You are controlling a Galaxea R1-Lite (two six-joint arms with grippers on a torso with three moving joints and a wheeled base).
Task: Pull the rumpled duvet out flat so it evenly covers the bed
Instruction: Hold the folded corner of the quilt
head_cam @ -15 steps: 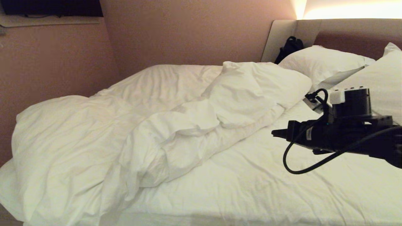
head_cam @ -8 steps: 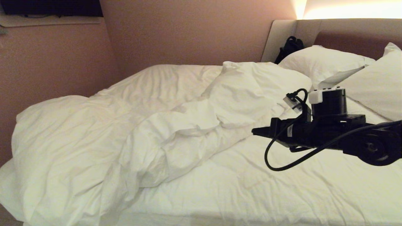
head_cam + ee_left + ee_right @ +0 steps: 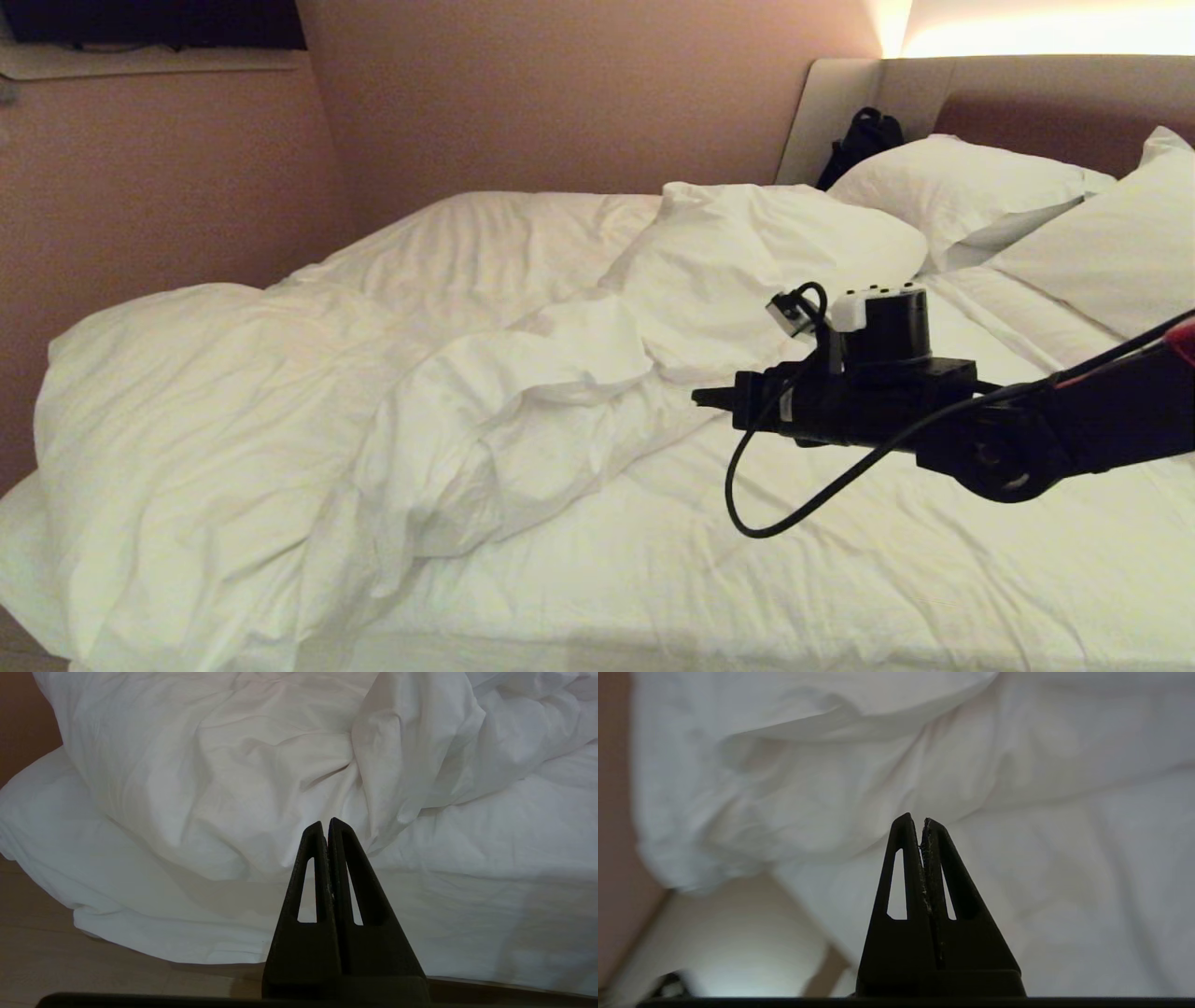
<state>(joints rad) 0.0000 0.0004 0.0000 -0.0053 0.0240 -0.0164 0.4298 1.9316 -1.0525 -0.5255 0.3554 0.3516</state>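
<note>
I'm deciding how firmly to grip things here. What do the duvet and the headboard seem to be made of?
The duvet looks like matte white woven cloth, probably cotton, over soft filling: it creases finely and bulges in puffy folds. The headboard looks padded, in smooth beige and brown panels; fabric or leatherette, I cannot tell.

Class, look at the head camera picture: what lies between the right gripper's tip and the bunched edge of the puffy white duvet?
Only bare white fitted sheet: the head view shows nothing else between the right gripper and the puffy white duvet.
</note>
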